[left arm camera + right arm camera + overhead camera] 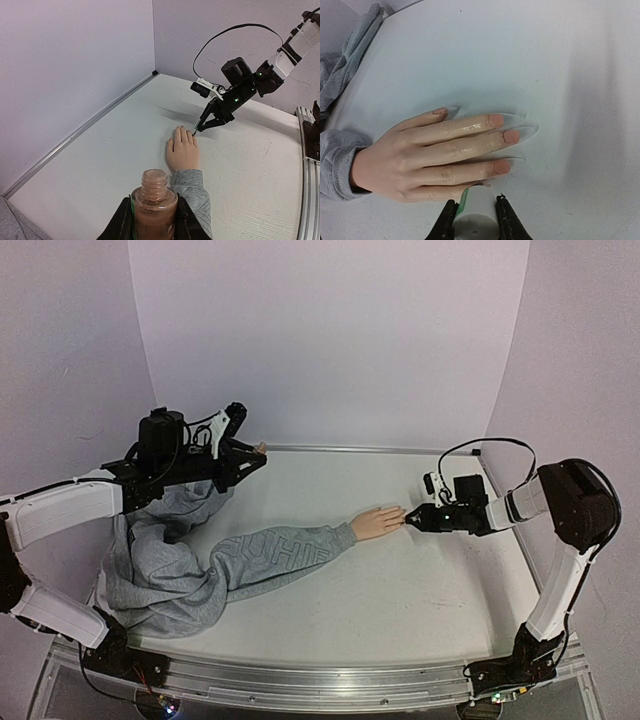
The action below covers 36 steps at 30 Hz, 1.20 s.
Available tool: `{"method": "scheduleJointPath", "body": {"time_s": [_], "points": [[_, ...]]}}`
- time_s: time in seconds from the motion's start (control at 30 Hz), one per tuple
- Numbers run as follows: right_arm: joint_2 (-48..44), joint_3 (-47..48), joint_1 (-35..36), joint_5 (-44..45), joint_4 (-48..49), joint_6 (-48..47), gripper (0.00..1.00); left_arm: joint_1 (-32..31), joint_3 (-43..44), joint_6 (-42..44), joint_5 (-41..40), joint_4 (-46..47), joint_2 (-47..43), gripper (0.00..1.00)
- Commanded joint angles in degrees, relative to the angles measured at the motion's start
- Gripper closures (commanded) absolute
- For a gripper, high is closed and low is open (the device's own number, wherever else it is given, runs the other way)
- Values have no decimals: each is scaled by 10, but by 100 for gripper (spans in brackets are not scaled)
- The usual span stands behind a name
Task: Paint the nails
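While I watch from far away, I see the mannequin hand (378, 523) lying flat, palm down, in the middle of the table (400, 590). It comes out of a grey sleeve (285, 555), and its fingers point at the right pincer (408, 520). The nails (511, 136) are at the ends of those fingers, just in front of that pincer. In the right wrist view three nails look pink-orange, with long clear tips that reach past them. The nail on the far finger is small and partly turned away. The finger nearest the pincer goes under a white cap (477, 222), so I cannot see its nail well.

The right pincer is closed part way on that white cap, with one finger on each side of it. In the left wrist view a thin dark tip (193, 132) pokes out of the pincer, down to the fingertips. I cannot tell if it touches them.

The left pincer (154, 220) is far off to the left, near the back wall, well apart from the nails. It squeezes a small bottle (154, 197) with an open top. The bottle stands upright and has brown-pink stuff inside. The rest of the grey sweatshirt (165, 570) lies in a heap under the left arm.
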Motion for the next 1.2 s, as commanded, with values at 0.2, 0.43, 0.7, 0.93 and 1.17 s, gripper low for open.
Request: {"method": "scheduleJointPath", "body": {"time_s": [0.2,0.43,0.7,0.93,1.17], "points": [[4,18,3,-9,-9,-3,100,3,9,-3,10,35,-21,100],[9,25,3,6,-14,0,100,3,8,-3,9,35,-19,100],[5,23,3,39,-13,9,100,3,9,-3,10,35,-20,100],[-23,-5,3,42,13,10,100,3,8,-3,10,35,-23,100],[-45,-30,3,-2,33,-3,100,3,8,-4,10,35,-23,100]]}}
